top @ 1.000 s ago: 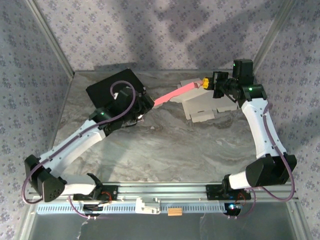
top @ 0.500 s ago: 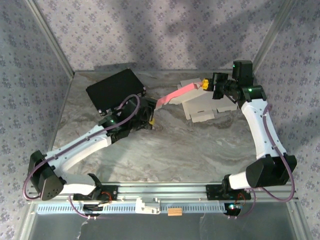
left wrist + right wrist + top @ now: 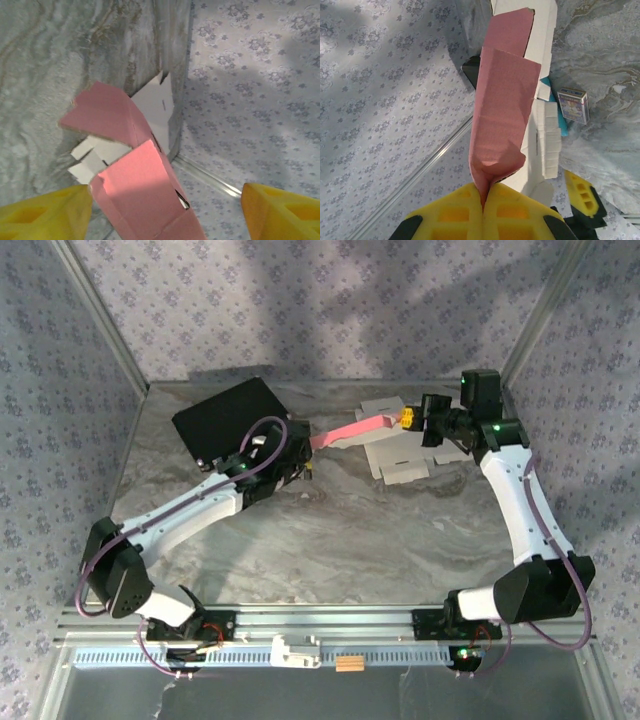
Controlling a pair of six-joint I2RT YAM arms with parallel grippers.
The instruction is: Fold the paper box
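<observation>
The paper box (image 3: 350, 428) is a flattened pink sleeve held off the table, running from back right toward the middle. My right gripper (image 3: 408, 418) is shut on its right end; in the right wrist view the yellow fingers (image 3: 450, 215) pinch the pink box (image 3: 505, 105) at its near edge. My left gripper (image 3: 303, 462) is at the sleeve's lower left end. In the left wrist view it stands open (image 3: 165, 212), with the pink box (image 3: 140, 190) between the wide-apart yellow fingertips (image 3: 40, 215), close to the left one.
Flat white cardboard blanks (image 3: 400, 455) lie on the marble table under the sleeve. A black case (image 3: 228, 412) sits at the back left, just behind the left arm. A small purple card pack (image 3: 573, 105) lies near the blanks. Patterned walls close the back and sides.
The left arm has swung forward and right, bringing its open gripper around the sleeve's free end. The right gripper has shifted slightly toward the front, still holding the sleeve.
</observation>
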